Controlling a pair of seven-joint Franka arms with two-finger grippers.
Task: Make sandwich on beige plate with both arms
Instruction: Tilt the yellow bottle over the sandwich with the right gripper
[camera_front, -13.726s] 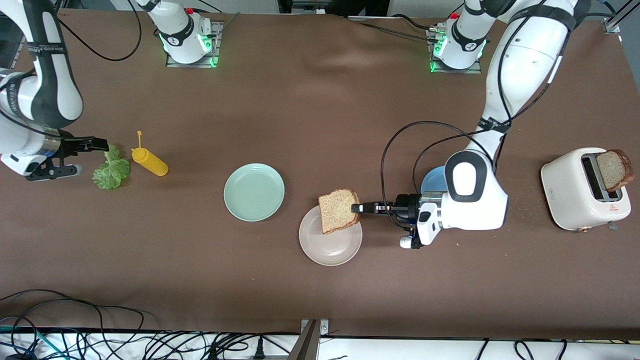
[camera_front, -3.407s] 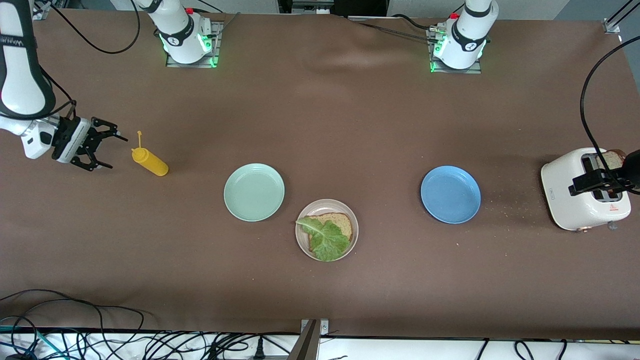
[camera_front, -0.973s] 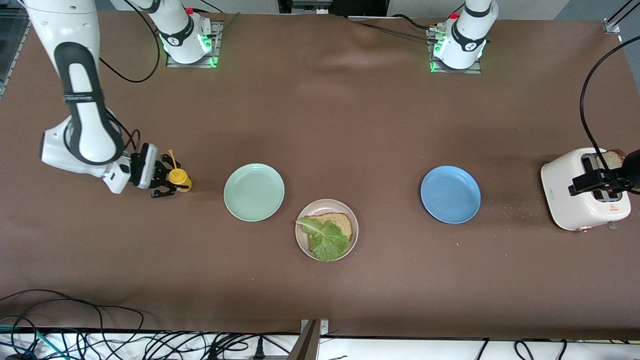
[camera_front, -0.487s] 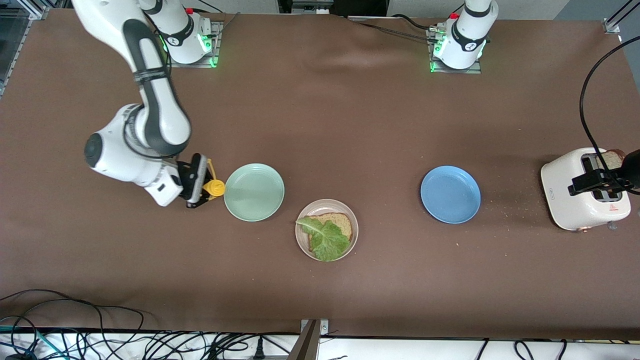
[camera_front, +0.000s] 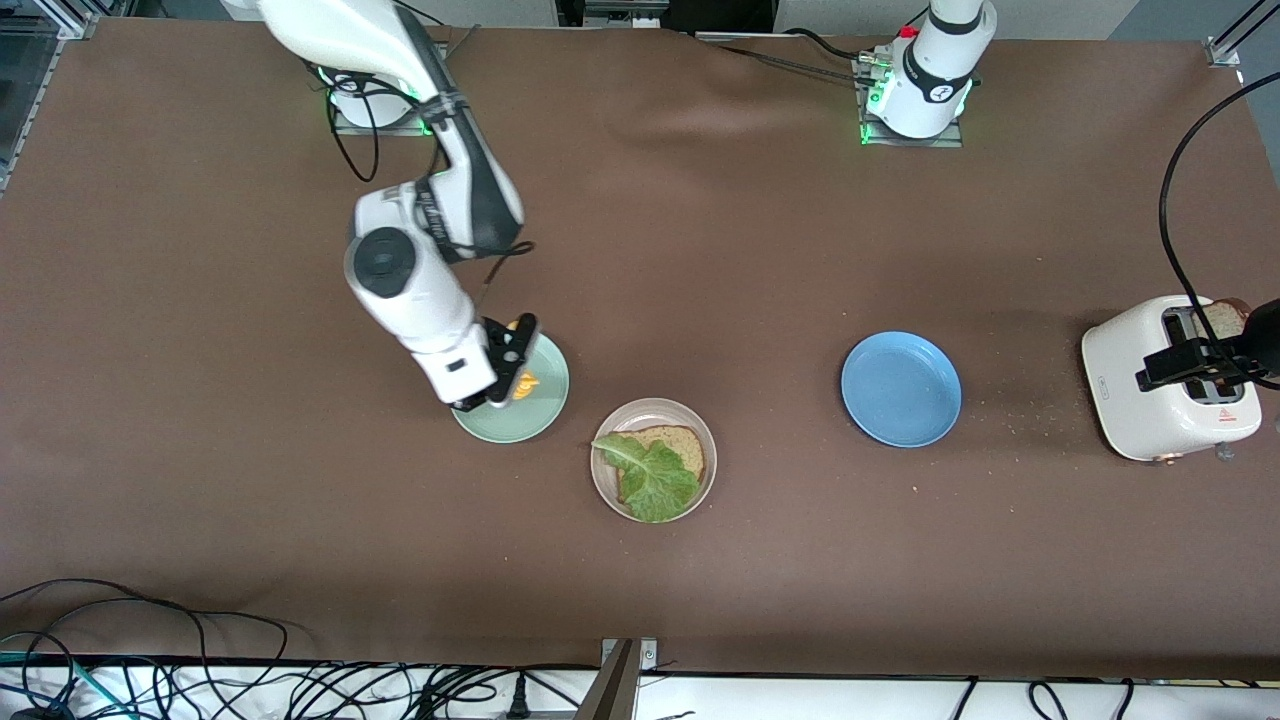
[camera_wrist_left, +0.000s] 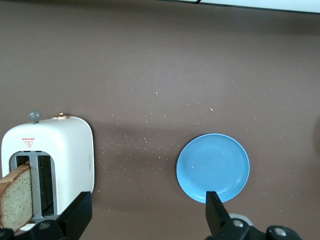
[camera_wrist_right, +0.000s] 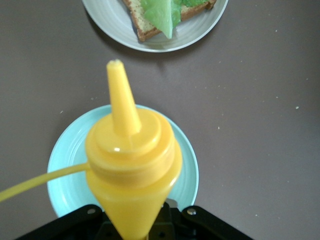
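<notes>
Front view, item list. Right tool (camera_front: 512, 362): clenched on a yellow squeeze bottle (camera_front: 522, 380), held over the mint green plate (camera_front: 540, 415); in the right wrist view the nozzle points toward the beige plate (camera_wrist_right: 195, 30). Left tool (camera_front: 1190, 365): released, jaws spread, hanging over the white toaster (camera_front: 1165, 400), from which one bread slice (camera_wrist_left: 15, 200) protrudes; this arm waits.

Beige plate: nearer the front camera than the mint green plate, just beside it, holding one bread slice (camera_front: 682, 445) with a lettuce leaf (camera_front: 650, 480) on top. No top slice yet.

Step in hand, as judged: carrying sauce to the open sandwich. Next move calls for bringing the nozzle over the lettuce and squeezing.

Other items: blue plate (camera_front: 900, 390), between beige plate and toaster; crumbs on the counter (camera_front: 700, 250). Nothing stands between bottle and beige plate.
</notes>
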